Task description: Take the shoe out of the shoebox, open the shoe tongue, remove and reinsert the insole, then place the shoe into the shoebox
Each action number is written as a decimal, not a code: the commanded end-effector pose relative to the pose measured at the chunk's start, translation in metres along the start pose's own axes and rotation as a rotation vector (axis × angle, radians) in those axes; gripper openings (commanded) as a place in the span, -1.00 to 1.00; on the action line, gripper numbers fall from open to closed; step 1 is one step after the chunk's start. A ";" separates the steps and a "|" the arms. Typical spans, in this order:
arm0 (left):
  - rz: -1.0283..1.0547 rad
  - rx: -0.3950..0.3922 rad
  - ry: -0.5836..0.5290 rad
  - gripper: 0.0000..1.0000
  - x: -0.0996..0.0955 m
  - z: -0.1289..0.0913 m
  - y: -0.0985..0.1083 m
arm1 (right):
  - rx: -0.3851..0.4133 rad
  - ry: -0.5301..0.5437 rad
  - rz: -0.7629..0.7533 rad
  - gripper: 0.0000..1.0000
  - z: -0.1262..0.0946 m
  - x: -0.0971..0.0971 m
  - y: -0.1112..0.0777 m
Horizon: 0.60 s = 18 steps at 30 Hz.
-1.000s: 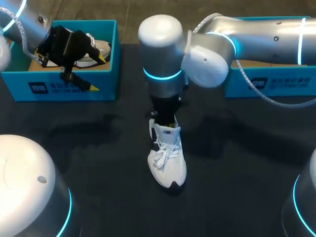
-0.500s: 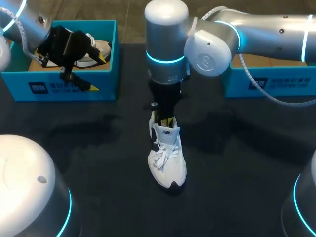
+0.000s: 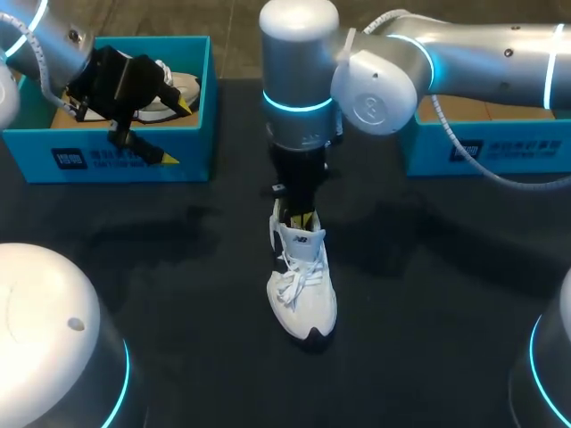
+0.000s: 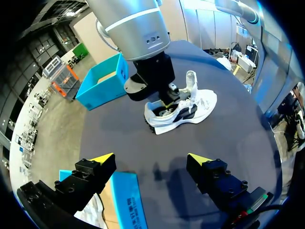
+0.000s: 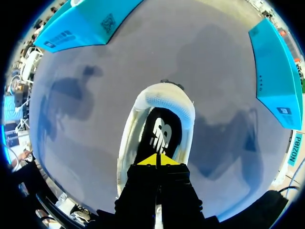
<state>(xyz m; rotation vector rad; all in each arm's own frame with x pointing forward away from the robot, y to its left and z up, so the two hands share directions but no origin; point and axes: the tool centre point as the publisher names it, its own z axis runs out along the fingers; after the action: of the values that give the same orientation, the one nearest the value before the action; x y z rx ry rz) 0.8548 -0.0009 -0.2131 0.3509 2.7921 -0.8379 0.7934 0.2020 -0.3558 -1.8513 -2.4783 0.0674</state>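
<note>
A white shoe stands upright in the middle of the dark table, its tongue raised. My right gripper points straight down into its opening. In the right wrist view the right gripper is shut, its yellow tips pressed together just above the black insole lying in the shoe. My left gripper hangs open over the left blue shoebox. From the left wrist view the left gripper has nothing between its fingers, and the shoe lies well ahead of it.
A second white shoe lies inside the left shoebox. Another blue box stands at the back right, under my right arm. The left shoebox wall shows under my left gripper.
My right arm has risen slightly, so its yellow tips now show at the shoe's opening. The shoe and the left arm have kept still.
</note>
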 end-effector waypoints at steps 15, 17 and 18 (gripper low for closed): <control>0.000 -0.003 0.001 1.00 0.001 -0.001 0.000 | 0.101 -0.053 0.068 -1.00 -0.019 0.010 -0.022; 0.000 -0.003 0.001 1.00 0.001 -0.001 0.000 | 0.106 -0.047 0.069 -1.00 -0.018 0.012 -0.023; 0.000 -0.003 0.001 1.00 0.001 -0.001 0.000 | 0.104 -0.037 0.071 -1.00 -0.016 0.012 -0.024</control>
<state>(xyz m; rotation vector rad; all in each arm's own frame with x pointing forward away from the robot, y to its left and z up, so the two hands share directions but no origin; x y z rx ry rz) 0.8548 -0.0009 -0.2130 0.3510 2.7921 -0.8379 0.7683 0.2042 -0.3340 -1.9110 -2.3865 0.2337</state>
